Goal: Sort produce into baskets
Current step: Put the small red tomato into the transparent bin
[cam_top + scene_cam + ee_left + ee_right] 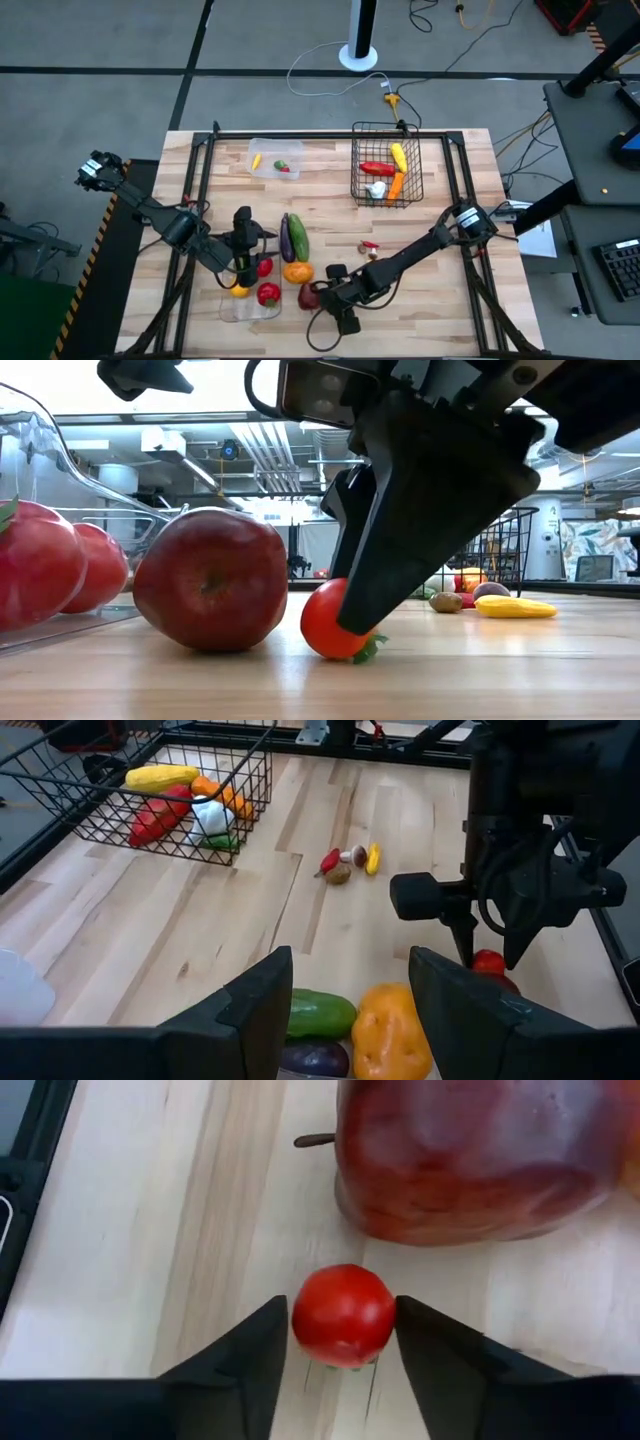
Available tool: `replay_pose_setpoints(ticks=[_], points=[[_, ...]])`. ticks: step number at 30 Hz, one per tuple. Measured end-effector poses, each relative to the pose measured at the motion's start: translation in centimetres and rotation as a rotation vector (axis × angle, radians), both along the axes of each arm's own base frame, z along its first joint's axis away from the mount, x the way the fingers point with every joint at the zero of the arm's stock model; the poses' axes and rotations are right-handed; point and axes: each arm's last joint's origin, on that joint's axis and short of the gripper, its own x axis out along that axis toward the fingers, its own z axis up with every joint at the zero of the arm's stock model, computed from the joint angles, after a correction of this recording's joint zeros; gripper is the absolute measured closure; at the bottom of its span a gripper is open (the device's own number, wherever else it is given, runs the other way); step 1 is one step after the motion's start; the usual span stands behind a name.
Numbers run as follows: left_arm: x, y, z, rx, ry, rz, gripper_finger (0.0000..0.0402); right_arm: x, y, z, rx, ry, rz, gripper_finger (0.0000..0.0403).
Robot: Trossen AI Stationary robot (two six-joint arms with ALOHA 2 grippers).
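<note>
Right hand [340,1342] low at the near edge of the surface [440,300], fingers [235,1365] apart and flanking a small red tomato [343,1314], touching or nearly touching it on both sides; tomato resting on the wood. Just beyond it, a big dark red apple [480,1155], stem pointing sideways. Left hand [350,1010] hovering near the clear tray [250,308], fingers apart, nothing between them; past them a green cucumber [318,1014], an orange pepper [392,1030] and a purple eggplant [315,1058]. Red fruit lying in the tray. Mid-surface, a few small pieces [369,246] loose. Farther back, a small clear tub [275,158] with a yellow and a red piece, and a black wire basket [386,165] with red, yellow, orange and white produce.
</note>
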Motion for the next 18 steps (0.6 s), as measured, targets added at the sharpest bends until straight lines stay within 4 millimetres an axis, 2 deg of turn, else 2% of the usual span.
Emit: replay_pose_setpoints(ticks=[5,9,11,14,18], points=[[0.0,0.0,0.0,-0.001,-0.001,0.002,0.0217,0.0,-0.1,0.4,0.000,-0.003,0.001,0.0268],[0.0,0.0,0.0,-0.003,-0.002,0.003,0.0217,-0.6,-0.4,1.7,-0.009,0.008,0.005,0.0286],[0.0,-0.1,0.0,-0.005,-0.004,0.000,0.0217,-1.2,-0.7,2.9,-0.015,0.022,0.004,0.0286],[0.0,-0.5,-0.2,-0.021,-0.023,-0.022,0.0217,-2.1,-1.3,5.8,-0.033,-0.010,-0.022,0.0280],[0.6,-1.6,-0.7,-0.030,-0.102,-0.088,0.0217,-2.8,-2.2,9.9,-0.136,-0.197,-0.067,0.0277]])
